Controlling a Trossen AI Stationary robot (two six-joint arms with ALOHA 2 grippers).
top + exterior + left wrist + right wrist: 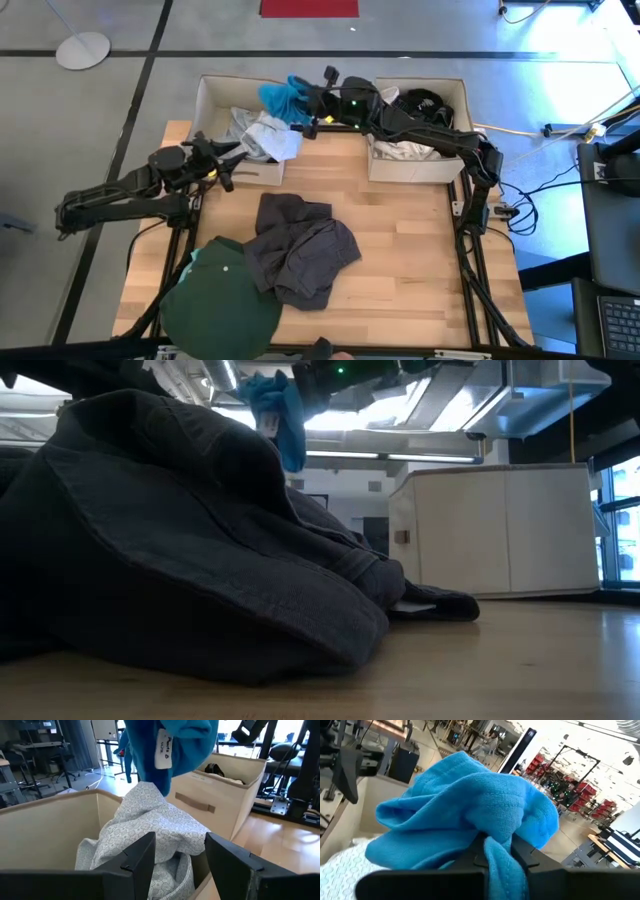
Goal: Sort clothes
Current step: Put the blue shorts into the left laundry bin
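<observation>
My right gripper [308,103] is shut on a turquoise garment [283,95] above the left beige box [215,95]; the garment also shows in the low view [281,412]. A pale patterned garment [267,137] lies in that box, draped over its near wall. My left gripper [236,155] is open just short of the pale garment [150,825], with the turquoise garment [175,740] hanging beyond it. A dark grey garment [300,245] and a dark green one [222,300] lie on the table. My right gripper pinches a bunched fold of the turquoise garment [496,851] between its two fingers, several layers thick. The garment bulges out past the fingers and hangs below them, lifted clear over the left box, with its white label [162,742] dangling.
The right beige box [455,100] holds a white garment [405,150] and a black one [420,100]. The dark grey garment [180,530] fills the low view's left half. Bare wood [420,260] lies at the table's near right.
</observation>
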